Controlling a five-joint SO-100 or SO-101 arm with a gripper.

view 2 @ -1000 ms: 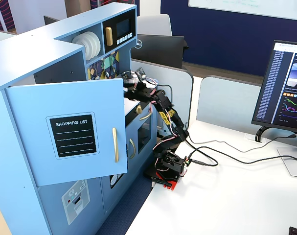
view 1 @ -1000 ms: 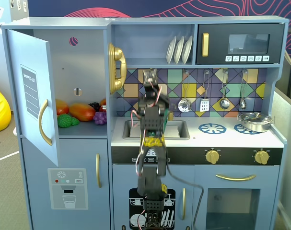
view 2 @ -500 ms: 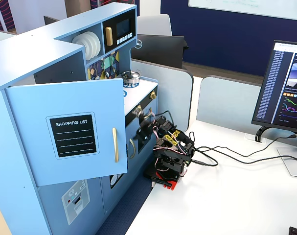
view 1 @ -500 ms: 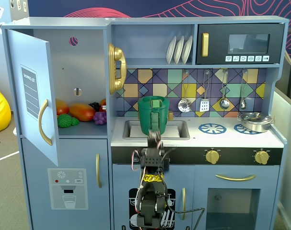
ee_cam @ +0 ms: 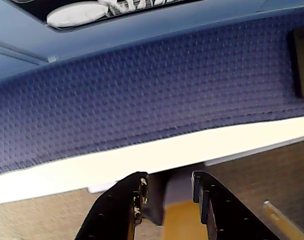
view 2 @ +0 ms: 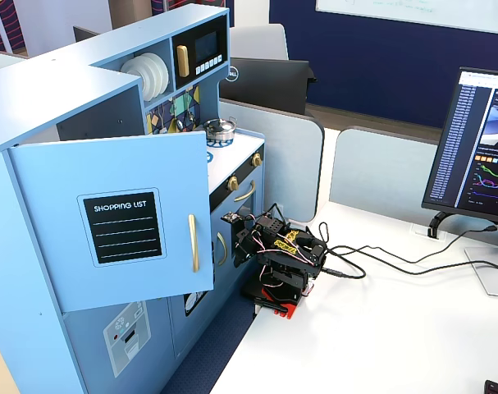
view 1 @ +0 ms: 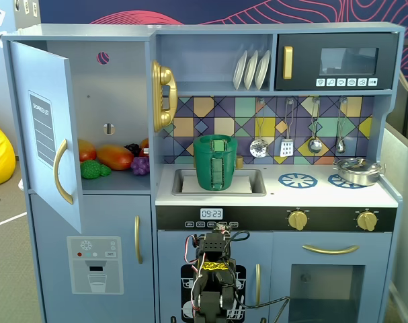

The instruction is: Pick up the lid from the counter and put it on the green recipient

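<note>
Arm folded low before the toy kitchen; lid pickup not begun.
The fingers (ee_cam: 167, 192) were parted, grasping nothing. The green pot (view 1: 215, 162) stood in the sink (view 1: 252, 189). The lid could be seen on the silver pan; reaching it judged the next requirement.

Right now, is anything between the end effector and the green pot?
Yes: the end effector hangs folded below the counter, whose front edge lies between it and the green pot in the sink.
</note>
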